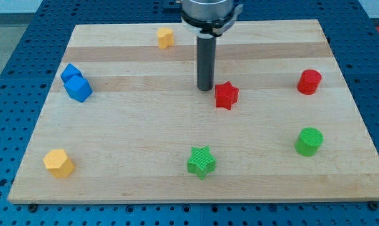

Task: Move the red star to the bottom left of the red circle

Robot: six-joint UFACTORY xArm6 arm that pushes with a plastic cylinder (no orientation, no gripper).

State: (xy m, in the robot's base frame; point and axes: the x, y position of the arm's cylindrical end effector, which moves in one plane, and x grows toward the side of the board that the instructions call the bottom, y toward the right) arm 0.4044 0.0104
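**Inspector:** Report the position of the red star [226, 95].

**Operator:** It lies near the middle of the wooden board [145, 132], slightly toward the far side. My tip [205, 88] stands just to the star's left and a shade farther back, close beside it; I cannot tell whether the two touch.

**Inspector:** State of the fingers?

**Operator:** The arm ends in a plain dark rod, so nothing here opens, shuts or clamps.

**Inspector:** And the red circle [309, 81]?

**Operator:** Well to the star's right, near the right edge, a little farther back than the star.

**Inspector:** Other items on the board?

**Operator:** A green cylinder [309, 141] near-right, a green star [202, 162] near the front centre, a yellow block [58, 163] at the near-left corner, another yellow block [165, 37] at the far edge left of the rod, and two blue blocks [75, 83] touching each other at the left side.
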